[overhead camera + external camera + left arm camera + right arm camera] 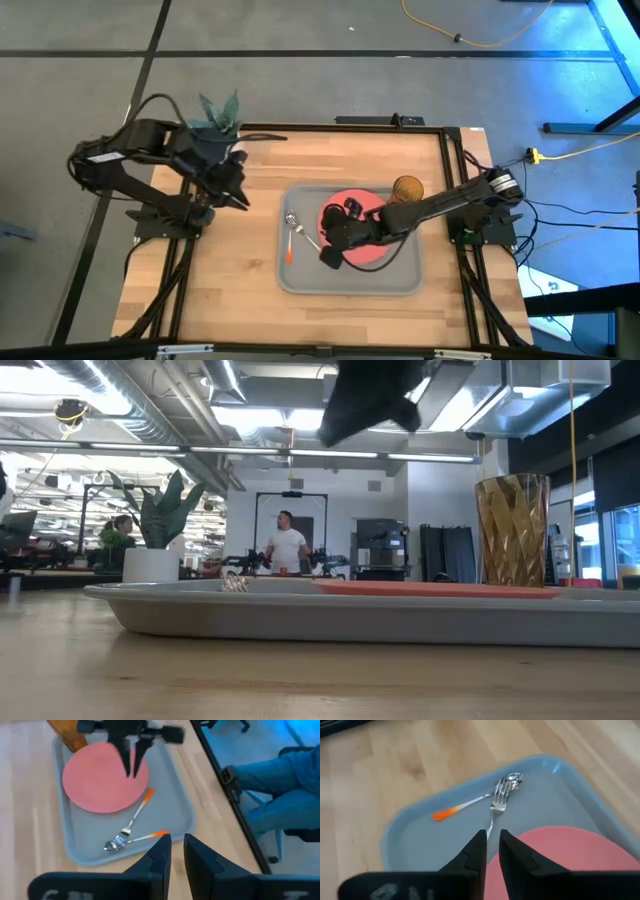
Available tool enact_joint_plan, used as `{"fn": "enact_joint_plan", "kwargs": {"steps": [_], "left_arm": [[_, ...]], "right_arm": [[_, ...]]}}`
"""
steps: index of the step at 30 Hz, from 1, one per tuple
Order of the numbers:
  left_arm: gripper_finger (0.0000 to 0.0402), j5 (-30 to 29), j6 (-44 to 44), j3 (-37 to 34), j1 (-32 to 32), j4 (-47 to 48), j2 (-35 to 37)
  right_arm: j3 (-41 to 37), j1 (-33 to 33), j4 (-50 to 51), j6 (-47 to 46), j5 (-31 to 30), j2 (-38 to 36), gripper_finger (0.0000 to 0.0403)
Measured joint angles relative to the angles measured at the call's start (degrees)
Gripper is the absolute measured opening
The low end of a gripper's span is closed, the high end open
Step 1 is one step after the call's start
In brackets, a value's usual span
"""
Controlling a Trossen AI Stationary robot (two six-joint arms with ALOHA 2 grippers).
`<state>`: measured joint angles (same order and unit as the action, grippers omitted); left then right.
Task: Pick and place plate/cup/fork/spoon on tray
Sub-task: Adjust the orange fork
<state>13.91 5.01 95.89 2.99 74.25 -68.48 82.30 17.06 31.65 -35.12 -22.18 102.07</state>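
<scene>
From above, the right gripper (331,257) hovers over the tray (400,282), its fingers slightly parted and empty; plate (368,247) beneath, cup (407,189) behind. Its wrist view shows the fork (498,800) and spoon (470,803) crossed just ahead of the fingers (apparently just set down). The left gripper (178,851), fingers narrowly apart and empty, waits off the tray above the desk (230,270).

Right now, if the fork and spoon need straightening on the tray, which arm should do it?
Probably the right. Its gripper hangs over the tray beside the fork and spoon, holding nothing. The left gripper waits off the tray.
</scene>
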Motion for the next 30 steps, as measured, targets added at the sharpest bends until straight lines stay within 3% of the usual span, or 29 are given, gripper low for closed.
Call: {"fn": "enact_joint_plan", "kwargs": {"steps": [5,11,30], "left_arm": [[0.0045,-0.4,-4.5,0.0,2.3,0.9,3.2],[0.0045,-5.7,-8.4,-0.1,4.5,1.4,5.8],[0.0045,-6.2,-6.8,0.0,5.1,2.2,8.5]], "right_arm": [[0.1,-1.6,-5.5,-0.7,3.2,3.2,0.0053],[3.8,-3.9,-7.1,-1.8,8.1,8.3,0.0053],[15.5,-7.8,2.6,-4.5,9.8,22.6,0.0053]]}}
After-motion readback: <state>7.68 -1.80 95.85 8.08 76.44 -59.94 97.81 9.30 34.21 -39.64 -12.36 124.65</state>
